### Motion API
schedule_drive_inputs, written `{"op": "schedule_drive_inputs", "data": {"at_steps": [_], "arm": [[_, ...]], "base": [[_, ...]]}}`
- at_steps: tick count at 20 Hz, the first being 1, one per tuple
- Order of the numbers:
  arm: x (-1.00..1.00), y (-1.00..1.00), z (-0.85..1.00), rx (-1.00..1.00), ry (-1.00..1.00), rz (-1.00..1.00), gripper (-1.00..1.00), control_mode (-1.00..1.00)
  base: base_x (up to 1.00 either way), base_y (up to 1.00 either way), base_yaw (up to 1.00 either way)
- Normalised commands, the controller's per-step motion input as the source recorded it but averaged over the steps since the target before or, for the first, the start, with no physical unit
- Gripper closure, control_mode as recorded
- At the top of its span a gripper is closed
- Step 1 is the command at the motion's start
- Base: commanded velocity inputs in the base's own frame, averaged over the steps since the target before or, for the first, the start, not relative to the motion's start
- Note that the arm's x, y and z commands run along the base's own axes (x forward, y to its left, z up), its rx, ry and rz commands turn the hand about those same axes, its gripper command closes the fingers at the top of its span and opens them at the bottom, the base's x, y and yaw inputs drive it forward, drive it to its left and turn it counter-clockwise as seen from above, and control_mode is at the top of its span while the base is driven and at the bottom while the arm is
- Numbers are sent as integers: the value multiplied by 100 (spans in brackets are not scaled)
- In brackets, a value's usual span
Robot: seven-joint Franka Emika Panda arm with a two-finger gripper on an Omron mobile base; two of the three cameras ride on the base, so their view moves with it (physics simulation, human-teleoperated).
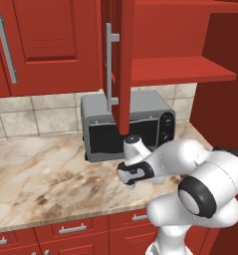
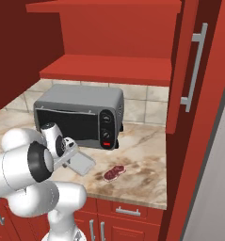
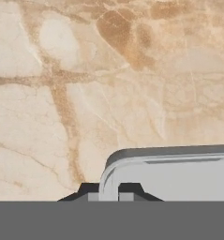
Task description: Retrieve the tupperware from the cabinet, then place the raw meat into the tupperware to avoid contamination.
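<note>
My gripper point(image 3: 109, 193) is shut on the rim of the tupperware point(image 3: 174, 173), a shallow translucent grey container that it holds over the marble counter point(image 3: 62, 93). In the right base view the tupperware point(image 2: 79, 163) hangs tilted off the gripper point(image 2: 67, 153), in front of the toaster oven. The raw meat point(image 2: 114, 172), a small dark red lump, lies on the counter just right of the tupperware. The cabinet point(image 2: 109, 68) above stands open, its red shelf bare and its door point(image 1: 119, 64) swung out over the counter. In the left base view the hand point(image 1: 133, 173) sits low in front of the oven.
A grey toaster oven point(image 1: 128, 124) stands against the tiled wall under the open cabinet. Its front point(image 2: 81, 123) is close behind my hand. Red drawers point(image 1: 73, 229) run under the counter edge. A tall red panel point(image 2: 203, 141) closes off the right end of the counter.
</note>
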Motion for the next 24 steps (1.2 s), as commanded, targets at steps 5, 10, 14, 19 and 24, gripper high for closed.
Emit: {"op": "schedule_drive_inputs", "data": {"at_steps": [5, 10, 14, 19, 24], "arm": [[0, 0, -22, 2, 8, -2, 100, -100], [0, 0, -19, 1, 8, -1, -100, -100], [0, 0, -3, 0, 2, 0, -100, -100], [-11, 1, 2, 0, 0, 0, -100, -100], [-9, 1, 20, -4, -3, 0, -100, -100]], "base": [[0, 0, 0], [0, 0, 0], [0, 0, 0], [0, 0, 0], [0, 0, 0]]}}
